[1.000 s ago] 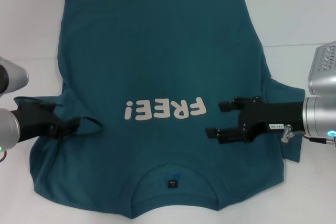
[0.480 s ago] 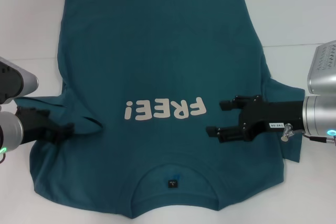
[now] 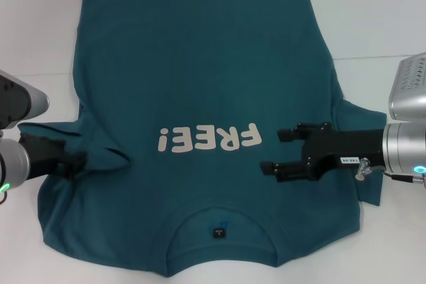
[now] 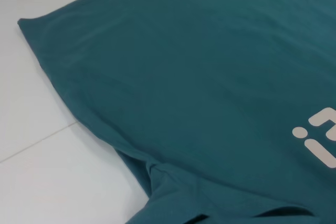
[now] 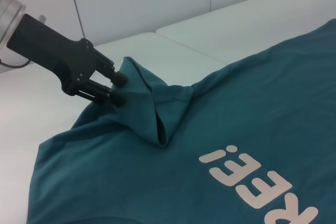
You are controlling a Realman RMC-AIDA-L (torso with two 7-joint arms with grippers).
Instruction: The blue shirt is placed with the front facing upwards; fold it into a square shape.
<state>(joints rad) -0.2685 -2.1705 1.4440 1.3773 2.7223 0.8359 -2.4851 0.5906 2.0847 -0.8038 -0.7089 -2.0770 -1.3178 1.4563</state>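
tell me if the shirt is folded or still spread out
Mostly spread: the shirt lies flat, print up, with no fold made. Only its left sleeve is bunched, with the left gripper part open over it; the right gripper hovers open over the chest.

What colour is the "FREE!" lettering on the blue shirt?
Cream lettering on the blue shirt, clearest in the head view.

There is one blue shirt [image 3: 200,98] on one white desk [image 3: 373,18]. The shirt has two short sleeves, one at the left and one at the right. On its chest there is one word of cream lettering [image 3: 210,140], made of four letters and one exclamation mark. At the near collar there is one small dark neck label [image 3: 217,233]. Two grippers are in view: one left gripper [image 3: 78,162] and one right gripper [image 3: 274,152]. Each has two black jaws.
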